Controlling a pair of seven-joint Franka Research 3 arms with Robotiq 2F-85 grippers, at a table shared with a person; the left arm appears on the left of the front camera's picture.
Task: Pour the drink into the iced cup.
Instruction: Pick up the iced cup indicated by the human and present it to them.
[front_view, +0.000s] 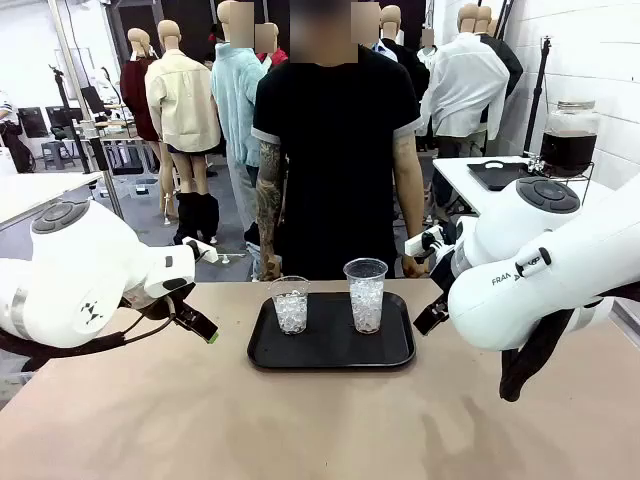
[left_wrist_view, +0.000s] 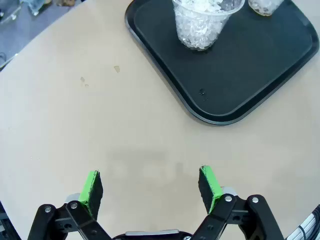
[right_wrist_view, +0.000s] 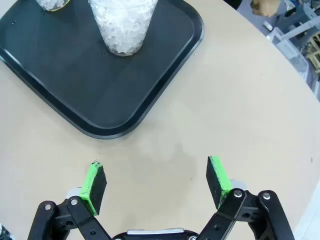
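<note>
Left wrist view gives us the left gripper (left_wrist_view: 150, 182) with its jaws spread wide and nothing between them, the green pads (left_wrist_view: 92, 189) hanging over the bare tan table (left_wrist_view: 75, 115). Beyond the fingers lies a rounded corner of the black tray (left_wrist_view: 235, 95), apart from them. From the right wrist we see the right gripper (right_wrist_view: 155, 172) standing just as wide, also empty, above the table and near another corner of that tray. In both wrist views a clear cup packed with white ice stands on the tray ahead of the fingers, untouched by them. From the front we see the two arms held low at either side of the table, with the tray flat between them toward the far edge. Two cups stand upright on it, side by side and not touching: the shorter iced cup (front_view: 291, 308) toward the robot's left and the taller iced cup (front_view: 366, 298) toward its right, each filled with ice. A person (front_view: 335, 150) in a black T-shirt stands just behind the far edge, arms hanging at the sides, hands away from the cups. Farther out, behind the right arm, we find the drink (front_view: 568, 150) — dark liquid in a lidded glass jar (front_view: 572, 108) raised on a stand over a white side table (front_view: 460, 172), well apart from the tray and both grippers.
</note>
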